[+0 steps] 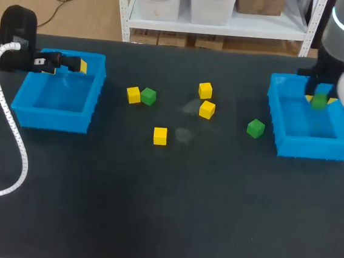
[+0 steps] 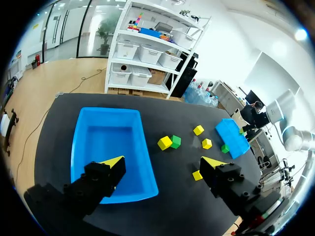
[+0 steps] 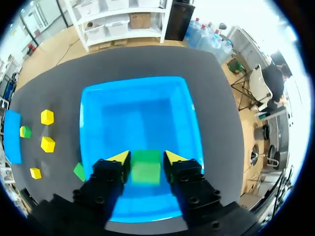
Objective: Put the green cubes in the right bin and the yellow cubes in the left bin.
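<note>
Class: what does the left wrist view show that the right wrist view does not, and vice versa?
Only the left wrist view: the left end effector, open, at the left bin, and inside that bin. Only the right wrist view: the right end effector releasing a green cube above the right bin. Both: the two bins, with loose yellow cubes and green cubes between them.

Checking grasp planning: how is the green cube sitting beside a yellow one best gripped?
Probably from above, fingers on the near and far faces of the green cube: its yellow neighbour blocks one side face, while those two stand clear.
</note>
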You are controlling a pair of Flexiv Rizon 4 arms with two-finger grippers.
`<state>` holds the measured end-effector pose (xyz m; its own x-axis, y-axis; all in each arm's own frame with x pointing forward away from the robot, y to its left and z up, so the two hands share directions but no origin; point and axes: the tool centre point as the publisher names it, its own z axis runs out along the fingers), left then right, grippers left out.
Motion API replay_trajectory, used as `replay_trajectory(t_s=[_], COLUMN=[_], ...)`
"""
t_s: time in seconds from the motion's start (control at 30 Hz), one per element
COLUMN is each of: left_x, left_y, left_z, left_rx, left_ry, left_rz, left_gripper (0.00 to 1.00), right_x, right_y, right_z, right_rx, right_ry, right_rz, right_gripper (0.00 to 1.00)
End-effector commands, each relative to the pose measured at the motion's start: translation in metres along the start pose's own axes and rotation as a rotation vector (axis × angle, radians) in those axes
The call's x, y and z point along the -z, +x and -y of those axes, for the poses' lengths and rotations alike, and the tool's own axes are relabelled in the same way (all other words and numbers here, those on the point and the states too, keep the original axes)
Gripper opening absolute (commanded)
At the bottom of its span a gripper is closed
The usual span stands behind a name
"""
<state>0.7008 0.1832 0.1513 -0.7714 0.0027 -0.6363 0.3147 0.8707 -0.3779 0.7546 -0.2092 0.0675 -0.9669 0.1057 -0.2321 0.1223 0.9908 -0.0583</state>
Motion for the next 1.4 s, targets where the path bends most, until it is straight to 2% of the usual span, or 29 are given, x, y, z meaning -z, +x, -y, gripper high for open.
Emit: replay_trajectory(t_s=[0.03,0.13,0.2,0.4,0.57,0.77,0.9,1.07,1.23,1.4], left_x=[0.0,0.0,0.0,0.0,0.0,0.0,0.0,0.0,0.0,0.0], left_y=[0.001,0.001,0.001,0.001,0.001,0.001,0.001,0.001,0.001,0.001], left_z=[-0.002,-0.002,-0.002,-0.002,-0.002,-0.002,-0.002,-0.002,-0.002,-0.002], left_rx=[-0.002,-0.002,-0.002,-0.002,-0.002,-0.002,-0.002,-0.002,-0.002,-0.002], left_ry=[0.008,0.008,0.008,0.008,0.008,0.008,0.008,0.008,0.008,0.008], left_rz=[0.006,0.006,0.006,0.006,0.006,0.006,0.006,0.006,0.006,0.006], left_gripper=[1.0,1.0,1.0,1.0,1.0,1.0,1.0,1.0,1.0,1.0], right_x=[0.004,0.019,0.031,0.045,0.034,0.019,0.014,0.008,0.002,-0.001], right_y=[-0.002,0.01,0.02,0.052,0.064,0.072,0.078,0.09,0.103,0.118], right_z=[-0.019,-0.044,-0.07,-0.139,-0.158,-0.159,-0.154,-0.16,-0.166,-0.161], right_rx=[0.063,0.155,0.261,0.494,0.556,0.525,0.415,0.301,0.151,-0.006], right_ry=[0.026,0.047,0.064,0.049,0.023,0.028,0.043,0.01,0.008,0.022], right_rz=[-0.119,-0.101,-0.093,-0.125,-0.159,-0.213,-0.235,-0.231,-0.209,-0.186], right_gripper=[1.0,1.0,1.0,1.0,1.0,1.0,1.0,1.0,1.0,1.0])
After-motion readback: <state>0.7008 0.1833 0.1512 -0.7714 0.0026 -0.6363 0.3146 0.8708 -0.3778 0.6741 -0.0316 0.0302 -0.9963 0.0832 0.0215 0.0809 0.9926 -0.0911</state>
